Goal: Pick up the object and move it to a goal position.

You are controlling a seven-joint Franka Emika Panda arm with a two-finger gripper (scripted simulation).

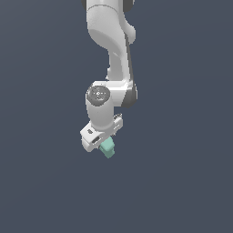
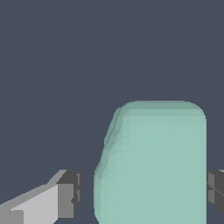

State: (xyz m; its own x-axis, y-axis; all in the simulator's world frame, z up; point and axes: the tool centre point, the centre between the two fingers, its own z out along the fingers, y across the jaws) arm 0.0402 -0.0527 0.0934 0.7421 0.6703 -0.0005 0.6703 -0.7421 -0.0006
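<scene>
Dark slate-blue background fills both views. Under the white arm (image 1: 111, 54), the pincer (image 2: 142, 192) brackets the mint-green block (image 2: 153, 162): one finger (image 2: 214, 190) touches its side, while the other finger (image 2: 70, 192) stands slightly apart, so a firm grip cannot be confirmed.

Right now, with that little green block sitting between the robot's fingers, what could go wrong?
1. The block sits off-centre: one of the fingers is almost against it, the other stands apart with a gap. Closing could nudge or twist it instead of gripping squarely.
2. In the exterior view the gripper hides most of the block, so a slip would be hard to spot from there.
</scene>
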